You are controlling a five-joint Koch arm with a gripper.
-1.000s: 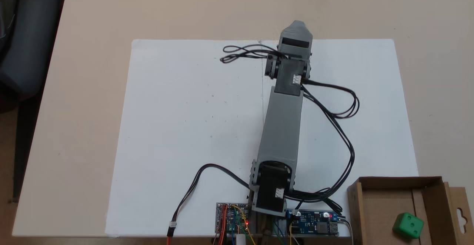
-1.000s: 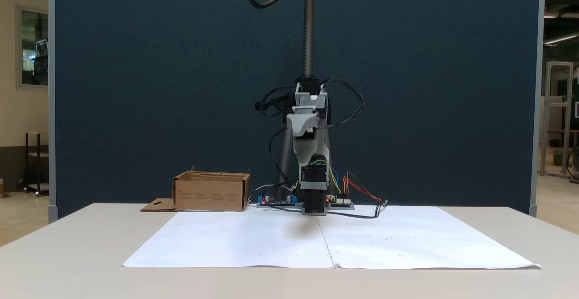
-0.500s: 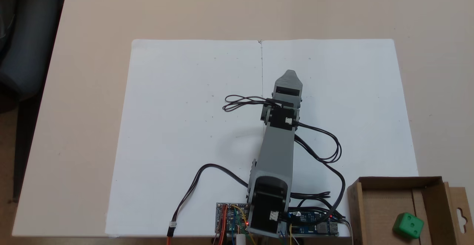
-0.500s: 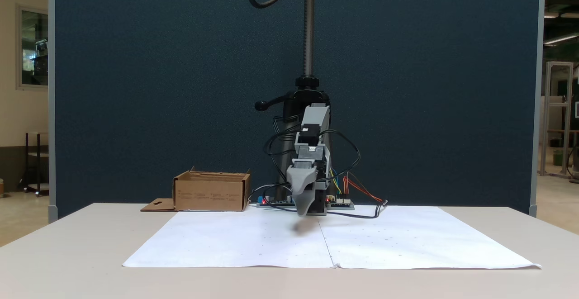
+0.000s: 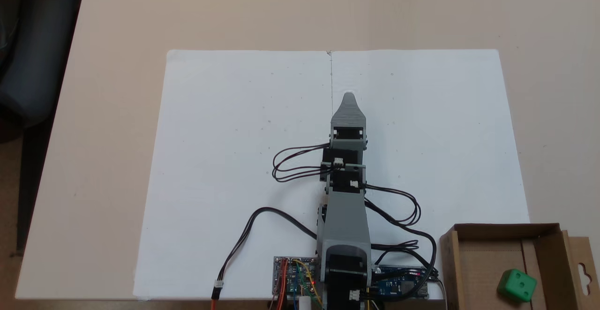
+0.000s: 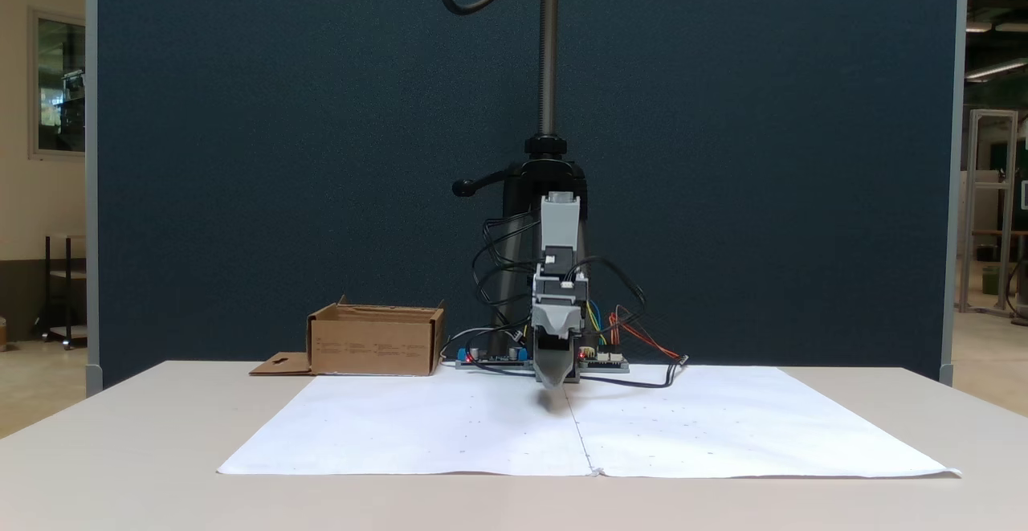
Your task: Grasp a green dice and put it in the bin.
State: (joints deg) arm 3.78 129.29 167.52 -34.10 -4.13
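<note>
The green dice [image 5: 517,285] already sits inside the bin [image 5: 543,239], at about 4 o'clock from the arm's base in the view from above; it looks like a light, stiff plastic cube with rounded, probably slick edges, so I'd pinch it squarely across two opposite flat faces. The gripper [image 5: 348,97] points toward 12 o'clock low over the white paper [image 5: 225,160], well apart from the bin, its jaws one behind the other, so I cannot tell whether they are parted. Compared with a second ago the arm has folded back and dropped from its far reach, while dice and bin have not budged.
</note>
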